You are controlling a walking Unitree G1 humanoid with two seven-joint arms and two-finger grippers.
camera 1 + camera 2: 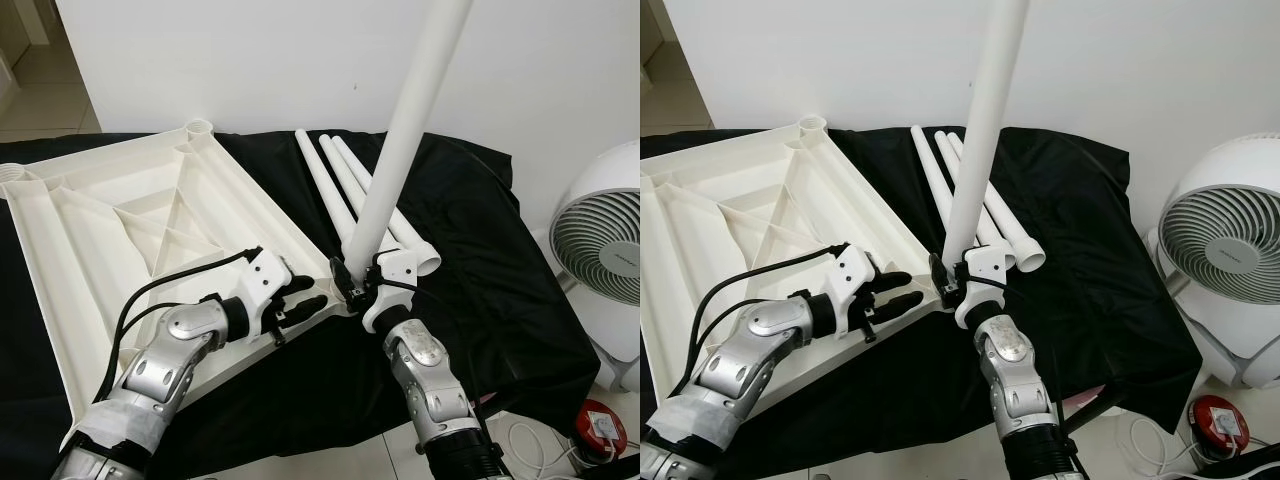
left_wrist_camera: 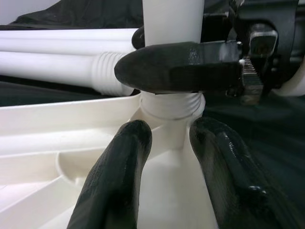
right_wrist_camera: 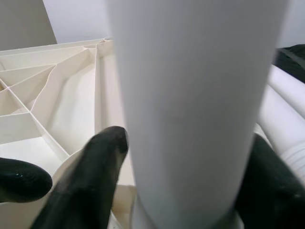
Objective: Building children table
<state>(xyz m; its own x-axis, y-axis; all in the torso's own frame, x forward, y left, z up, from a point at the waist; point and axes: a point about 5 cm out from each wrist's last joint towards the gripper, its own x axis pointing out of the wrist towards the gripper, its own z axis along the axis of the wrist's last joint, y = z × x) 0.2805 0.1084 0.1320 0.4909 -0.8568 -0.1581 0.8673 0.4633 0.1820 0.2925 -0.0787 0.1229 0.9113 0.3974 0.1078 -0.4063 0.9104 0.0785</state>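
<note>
Before me a black cloth (image 1: 470, 250) covers the surface that carries everything. On the cloth lies the white tabletop (image 1: 120, 230), upside down with its ribbed underside showing. Just beside the tabletop's far corner, toward my right, three loose white legs (image 1: 335, 175) lie side by side on the cloth, parallel to that edge.

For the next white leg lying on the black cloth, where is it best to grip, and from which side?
Grip a lying leg mid-shaft from above, fingers across it: the tubes lie flat, side by side, so only their tops are free. Leave the threaded end bare.
</note>
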